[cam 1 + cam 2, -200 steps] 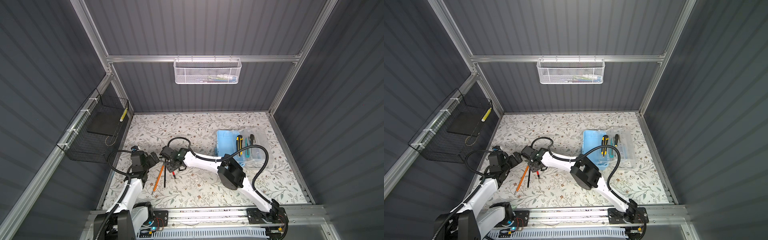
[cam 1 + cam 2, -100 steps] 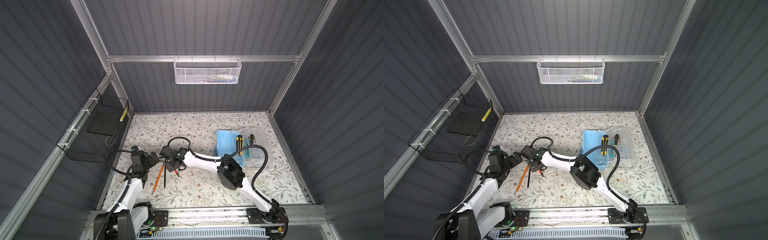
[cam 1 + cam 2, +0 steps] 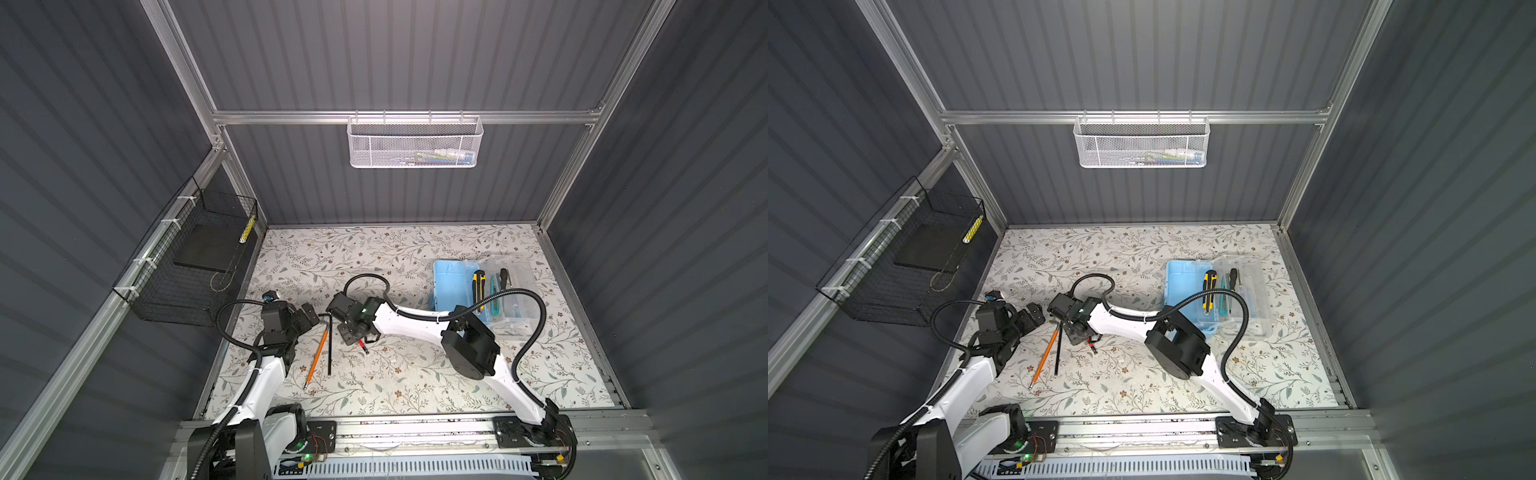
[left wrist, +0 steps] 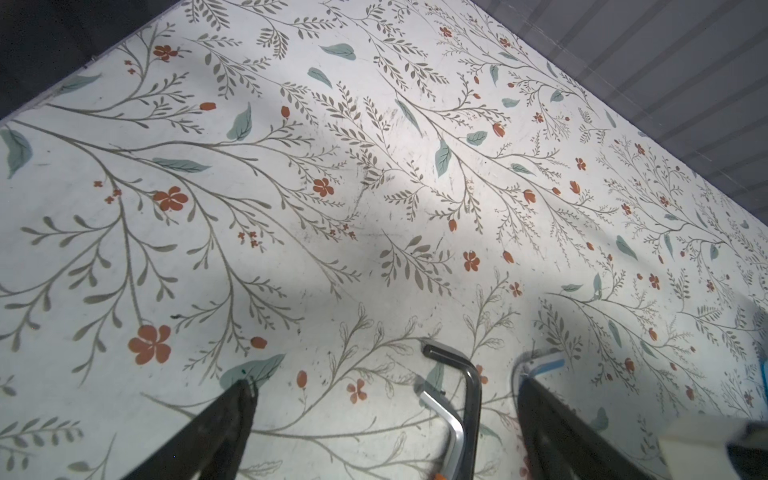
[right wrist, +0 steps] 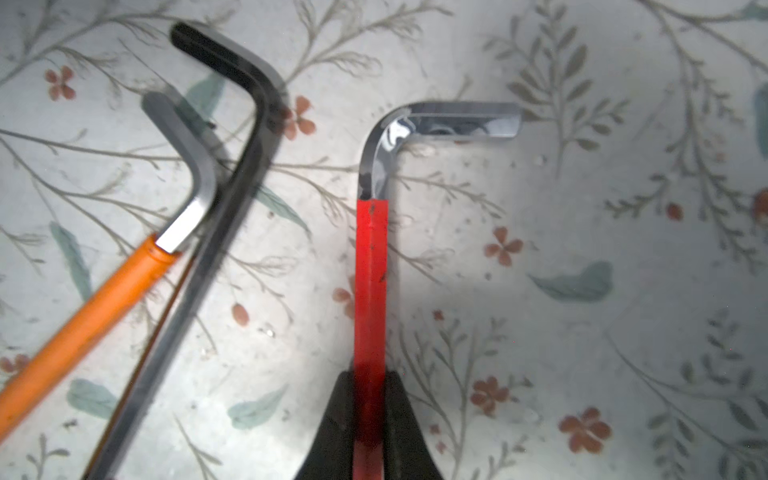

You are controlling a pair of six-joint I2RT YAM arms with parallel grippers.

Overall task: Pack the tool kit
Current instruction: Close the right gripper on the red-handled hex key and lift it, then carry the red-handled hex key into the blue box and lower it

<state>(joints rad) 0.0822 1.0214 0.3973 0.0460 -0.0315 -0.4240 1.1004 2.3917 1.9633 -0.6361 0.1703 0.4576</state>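
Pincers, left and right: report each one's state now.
Left pincer: open, holding nothing.
Right pincer: closed on the red-sleeved L-shaped steel hex key.

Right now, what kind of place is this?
Probably a robot test booth: grey walls on an aluminium frame, two robot arms mounted on a rail, and a flowery table with hex keys.

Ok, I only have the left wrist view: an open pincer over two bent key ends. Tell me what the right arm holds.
Observer: The right pincer is shut on the sleeve of a red-sleeved hex key.
Operator: Now say where that goes.
Observer: The light-blue box lies open on the right in both top views, its clear lid folded out beside it.
Operator: List what's packed.
Observer: A yellow-and-black knife, a teal tool and a dark screwdriver lie in it, mostly over the clear half.
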